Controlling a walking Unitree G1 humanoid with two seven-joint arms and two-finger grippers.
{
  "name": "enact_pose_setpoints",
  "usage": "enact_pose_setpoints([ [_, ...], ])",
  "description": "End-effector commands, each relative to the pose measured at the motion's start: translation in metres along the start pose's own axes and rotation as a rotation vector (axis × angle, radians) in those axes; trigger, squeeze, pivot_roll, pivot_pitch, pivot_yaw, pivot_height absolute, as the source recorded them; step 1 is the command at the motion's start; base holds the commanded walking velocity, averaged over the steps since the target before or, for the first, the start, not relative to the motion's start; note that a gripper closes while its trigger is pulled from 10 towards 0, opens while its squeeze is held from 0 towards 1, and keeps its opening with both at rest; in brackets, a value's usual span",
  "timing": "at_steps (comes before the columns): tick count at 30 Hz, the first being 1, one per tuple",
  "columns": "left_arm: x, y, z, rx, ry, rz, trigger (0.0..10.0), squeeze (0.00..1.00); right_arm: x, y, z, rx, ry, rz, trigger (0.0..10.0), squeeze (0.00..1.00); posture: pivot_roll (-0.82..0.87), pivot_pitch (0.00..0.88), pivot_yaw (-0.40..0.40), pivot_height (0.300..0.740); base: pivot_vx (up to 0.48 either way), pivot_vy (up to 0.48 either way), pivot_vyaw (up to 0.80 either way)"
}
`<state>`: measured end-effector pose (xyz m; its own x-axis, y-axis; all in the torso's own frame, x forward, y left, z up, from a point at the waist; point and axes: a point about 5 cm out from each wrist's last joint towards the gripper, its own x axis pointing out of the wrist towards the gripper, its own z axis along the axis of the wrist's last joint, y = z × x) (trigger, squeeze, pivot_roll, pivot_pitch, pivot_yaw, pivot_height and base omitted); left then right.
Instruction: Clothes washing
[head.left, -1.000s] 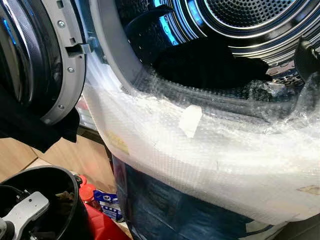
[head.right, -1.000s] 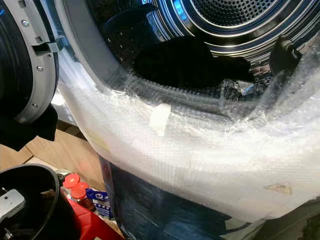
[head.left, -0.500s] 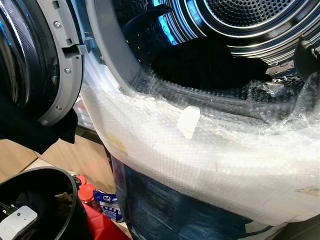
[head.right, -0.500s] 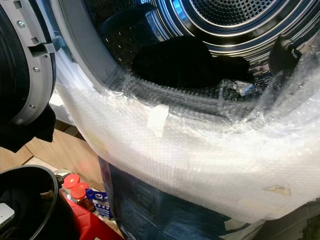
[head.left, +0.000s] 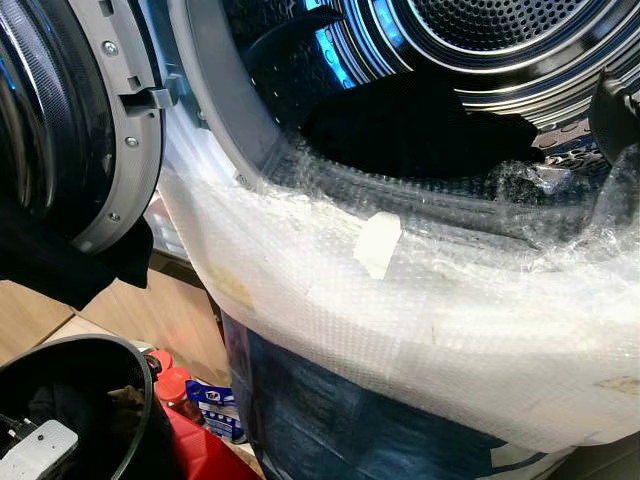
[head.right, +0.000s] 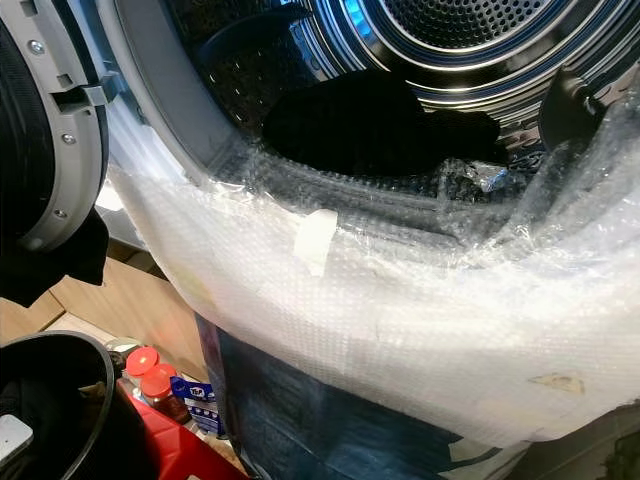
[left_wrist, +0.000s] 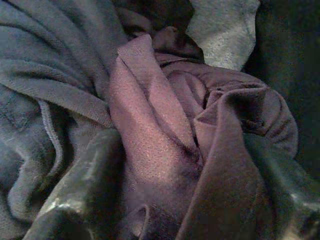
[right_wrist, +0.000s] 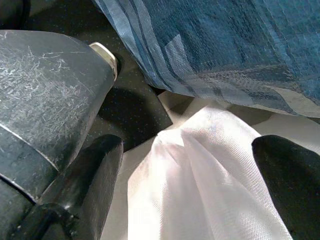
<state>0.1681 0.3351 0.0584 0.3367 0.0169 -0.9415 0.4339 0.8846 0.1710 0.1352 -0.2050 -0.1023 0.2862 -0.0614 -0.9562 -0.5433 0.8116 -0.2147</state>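
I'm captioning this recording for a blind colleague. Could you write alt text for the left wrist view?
The left gripper is down among crumpled laundry, its two black fingers spread open either side of a bunched maroon garment. A grey knit garment lies against it on one side, and a pale grey cloth shows beyond.

No text can be read.
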Motion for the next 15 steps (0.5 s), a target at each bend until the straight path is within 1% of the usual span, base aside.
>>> enact_pose_setpoints([
  [1, 0.0075, -0.0101, -0.0132, -0.009, 0.054, -0.052, 0.0, 0.00, 0.0017, 0.0404, 0.0058, 0.004, -0.016, 0.145, 10.0, 0.00, 0.11, 0.074, 0.070, 0.740, 0.000, 0.000, 0.00],
  [10, 0.0036, -0.0063, -0.0155, 0.008, 0.060, -0.066, 0.0, 0.00, 0.0018, 0.0430, 0.0123, 0.004, -0.029, 0.149, 10.0, 0.00, 0.12, 0.073, 0.080, 0.740, 0.000, 0.000, 0.00],
  [12, 0.0019, -0.0055, -0.0120, 0.010, 0.049, -0.062, 0.0, 0.00, 0.0018, 0.0422, 0.0133, 0.003, -0.032, 0.145, 10.0, 0.00, 0.13, 0.071, 0.080, 0.740, 0.000, 0.000, 0.00],
  [15, 0.0026, -0.0088, -0.0114, 0.016, 0.049, -0.086, 0.0, 0.00, 0.0018, 0.0419, 0.0133, 0.000, -0.034, 0.143, 10.0, 0.00, 0.13, 0.068, 0.080, 0.740, 0.000, 0.000, 0.00],
])
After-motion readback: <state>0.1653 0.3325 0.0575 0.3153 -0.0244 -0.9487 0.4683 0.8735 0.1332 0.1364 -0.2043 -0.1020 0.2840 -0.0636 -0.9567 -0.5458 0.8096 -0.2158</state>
